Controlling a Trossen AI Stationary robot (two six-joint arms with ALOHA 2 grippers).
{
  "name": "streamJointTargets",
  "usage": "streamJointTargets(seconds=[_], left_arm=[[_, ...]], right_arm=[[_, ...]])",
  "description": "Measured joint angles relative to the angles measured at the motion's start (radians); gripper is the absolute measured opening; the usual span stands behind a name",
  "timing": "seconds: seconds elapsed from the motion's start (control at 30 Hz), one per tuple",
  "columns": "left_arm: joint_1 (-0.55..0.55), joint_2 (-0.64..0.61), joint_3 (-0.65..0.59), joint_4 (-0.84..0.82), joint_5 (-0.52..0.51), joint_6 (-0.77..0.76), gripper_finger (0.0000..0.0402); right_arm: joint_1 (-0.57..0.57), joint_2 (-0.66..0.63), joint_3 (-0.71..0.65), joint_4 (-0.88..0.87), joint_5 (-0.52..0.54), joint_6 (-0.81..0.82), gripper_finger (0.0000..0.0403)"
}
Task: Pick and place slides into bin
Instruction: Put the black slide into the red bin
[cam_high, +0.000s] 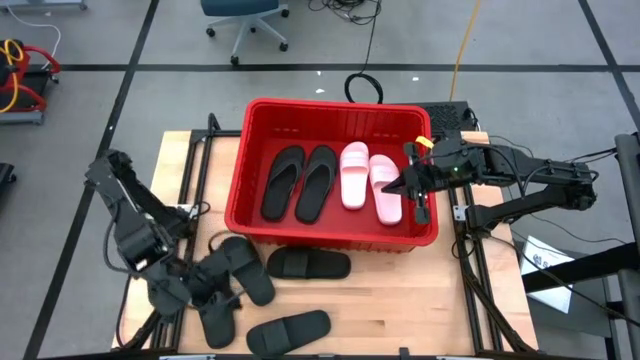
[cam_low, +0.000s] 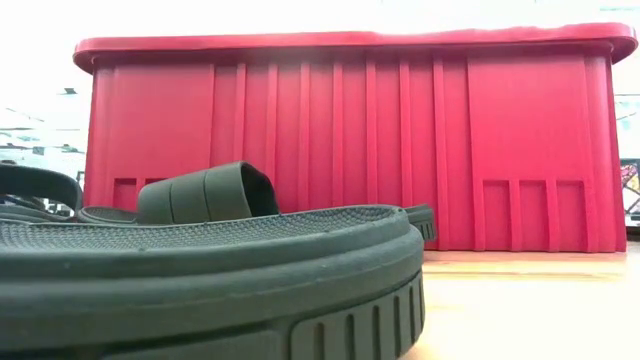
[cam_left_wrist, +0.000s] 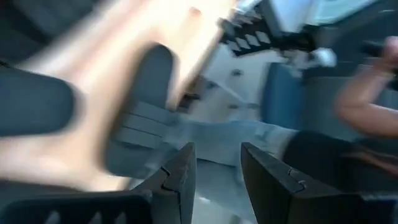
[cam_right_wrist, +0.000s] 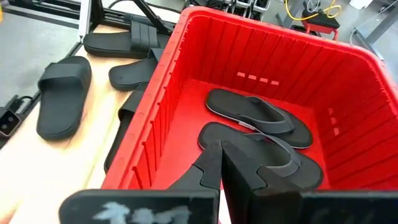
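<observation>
The red bin (cam_high: 335, 232) stands mid-table with two black flip-flops (cam_high: 300, 182) and two pink slides (cam_high: 368, 182) lying flat on its floor. Black slides lie on the table in front of it: a cluster at the near left (cam_high: 238, 272), one by the bin's near wall (cam_high: 310, 263) and one at the near edge (cam_high: 288, 331). My left gripper (cam_high: 180, 295) hovers open beside that cluster, and the blurred left wrist view shows nothing between its fingers (cam_left_wrist: 217, 168). My right gripper (cam_high: 415, 192) hangs shut over the bin's right side (cam_right_wrist: 221, 163).
The low view is filled by a black slide (cam_low: 200, 270) close to the camera, with the bin's ribbed wall (cam_low: 350, 140) behind it. A person's arm (cam_left_wrist: 367, 93) shows beyond the table. Bare wood lies at the near right (cam_high: 420, 310).
</observation>
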Motion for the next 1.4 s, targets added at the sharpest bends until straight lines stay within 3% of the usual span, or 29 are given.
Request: streamJointTargets(seconds=[0.2, 0.43, 0.7, 0.9, 1.4], left_arm=[[-0.06, 0.0, -0.205, 0.39, -0.07, -0.049, 0.0122], [-0.111, 0.043, -0.433, 0.709, -0.142, -0.284, 0.0122], [-0.116, 0.199, -0.467, 0.92, -0.145, -0.416, 0.0122], [-0.116, 0.31, -0.467, 0.979, -0.148, -0.497, 0.0122], [-0.107, 0.408, -0.466, 0.913, -0.1, -0.621, 0.0122]], right_arm=[[0.0, 0.0, 0.0, -0.006, -0.078, 0.003, 0.0], [0.0, 0.0, 0.0, -0.03, -0.101, -0.028, 0.0], [0.0, 0.0, 0.0, -0.087, -0.136, -0.077, 0.0], [0.0, 0.0, 0.0, -0.091, -0.251, -0.117, 0.0], [0.0, 0.0, 0.0, -0.104, -0.254, -0.162, 0.0]])
